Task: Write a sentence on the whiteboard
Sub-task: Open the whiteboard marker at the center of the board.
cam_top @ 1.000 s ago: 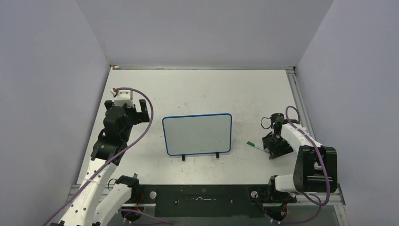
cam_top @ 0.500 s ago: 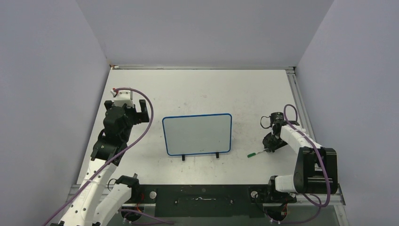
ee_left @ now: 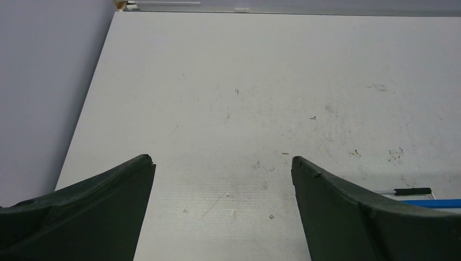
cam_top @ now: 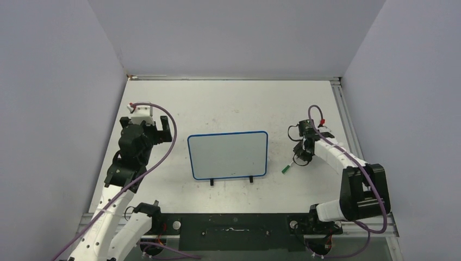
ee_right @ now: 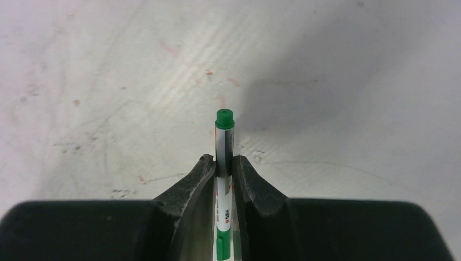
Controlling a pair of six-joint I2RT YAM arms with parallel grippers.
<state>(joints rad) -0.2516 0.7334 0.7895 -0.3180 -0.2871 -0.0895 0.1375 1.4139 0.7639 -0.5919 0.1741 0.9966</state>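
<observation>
The whiteboard [cam_top: 228, 155], blue-framed on two black feet, stands mid-table with a blank face; the sentence is not in view. My right gripper [cam_top: 300, 157] hovers just right of the board, shut on a green-and-white marker [cam_top: 288, 167] whose green end points down-left at the table. In the right wrist view the marker [ee_right: 224, 122] sticks out forward, pinched between the tips of my right gripper [ee_right: 223, 159]. My left gripper [cam_top: 163, 129] is open to the left of the board, and in its wrist view the left gripper [ee_left: 221, 160] holds nothing. A strip of the whiteboard's blue frame [ee_left: 435, 203] shows at right.
Grey walls close in the table [cam_top: 228, 103] on three sides. A metal rail [cam_top: 348, 125] runs along the right edge. The tabletop carries faint scuffs and specks.
My right gripper shut on the marker, lifted it off the table and carried it up and left towards the board. The left arm has not moved.
</observation>
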